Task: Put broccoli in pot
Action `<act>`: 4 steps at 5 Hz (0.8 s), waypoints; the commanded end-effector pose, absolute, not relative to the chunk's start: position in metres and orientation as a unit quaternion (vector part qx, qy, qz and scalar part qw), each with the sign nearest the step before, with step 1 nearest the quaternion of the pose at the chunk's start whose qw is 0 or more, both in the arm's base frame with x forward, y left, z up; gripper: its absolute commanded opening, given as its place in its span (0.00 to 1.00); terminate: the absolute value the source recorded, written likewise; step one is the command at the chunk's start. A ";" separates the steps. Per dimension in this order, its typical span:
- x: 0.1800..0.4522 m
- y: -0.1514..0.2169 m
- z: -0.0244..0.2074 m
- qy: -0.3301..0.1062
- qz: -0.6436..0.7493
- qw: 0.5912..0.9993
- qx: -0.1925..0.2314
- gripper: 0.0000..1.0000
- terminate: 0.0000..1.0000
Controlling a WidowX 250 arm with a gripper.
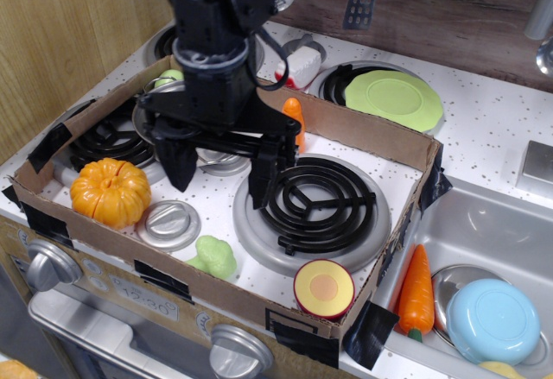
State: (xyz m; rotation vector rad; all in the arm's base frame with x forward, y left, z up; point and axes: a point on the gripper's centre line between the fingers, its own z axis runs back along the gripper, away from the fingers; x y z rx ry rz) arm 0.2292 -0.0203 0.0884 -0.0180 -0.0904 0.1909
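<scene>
Broccoli (215,255) sits untouched at the front of the cardboard tray (380,134), just beside the grey disc (168,224) — gripper (220,174) hangs above it, jaws wide and empty, so a descent slightly off could clip the disc or front wall, or knock the lumpy toy away from the pot (145,113), mostly hidden behind the arm.

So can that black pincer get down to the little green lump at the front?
Probably yes. The pincer hangs open above the stove, and nothing lies over the broccoli; the cardboard wall just in front might crowd it.
</scene>
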 end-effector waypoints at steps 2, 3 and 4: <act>0.237 -0.013 0.070 -0.087 0.083 0.992 -0.025 1.00 0.00; 0.236 -0.008 0.057 -0.089 0.084 0.992 -0.028 1.00 0.00; 0.230 -0.004 0.044 -0.095 0.099 0.990 -0.018 1.00 0.00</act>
